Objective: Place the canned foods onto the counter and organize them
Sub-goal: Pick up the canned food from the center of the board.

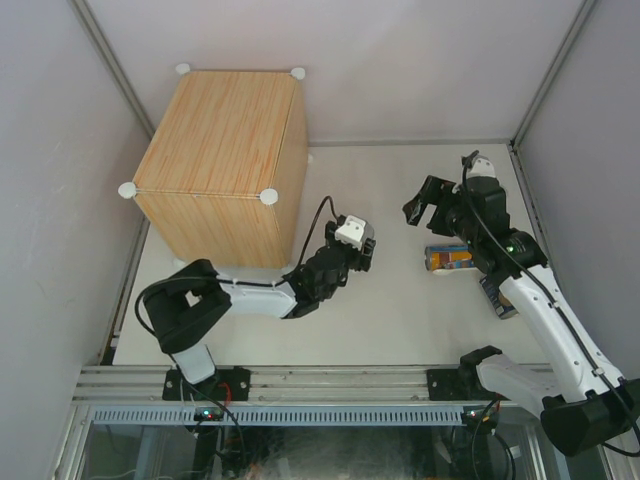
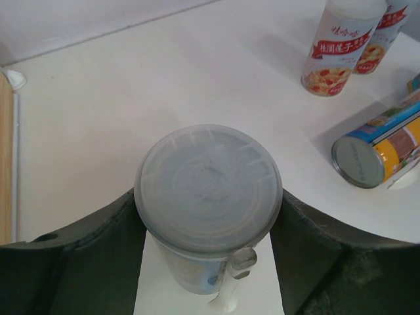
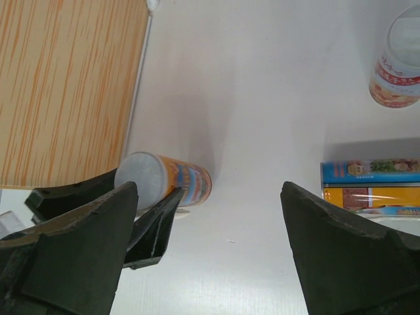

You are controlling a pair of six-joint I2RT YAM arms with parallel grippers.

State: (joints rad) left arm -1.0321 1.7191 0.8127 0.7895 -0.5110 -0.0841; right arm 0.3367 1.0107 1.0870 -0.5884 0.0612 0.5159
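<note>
A tall blue-orange can (image 2: 209,187) with a translucent lid and a white spoon on its side is upright between the jaws of my left gripper (image 2: 209,197), which is shut on it just below the lid. The right wrist view shows this can (image 3: 180,177) close beside the wood-grain counter (image 3: 65,85), its base clear of the tabletop. My right gripper (image 3: 209,193) hangs open and empty above the table, to the right (image 1: 425,205). A second blue-orange can (image 1: 450,258) lies on its side beneath the right arm. Two white-red cans (image 2: 338,46) stand further back. The counter's top (image 1: 220,130) is bare.
Grey walls and a metal frame close in the white table. A flat tin (image 1: 498,298) shows partly under the right forearm. The left arm (image 1: 250,295) stretches along the counter's front face.
</note>
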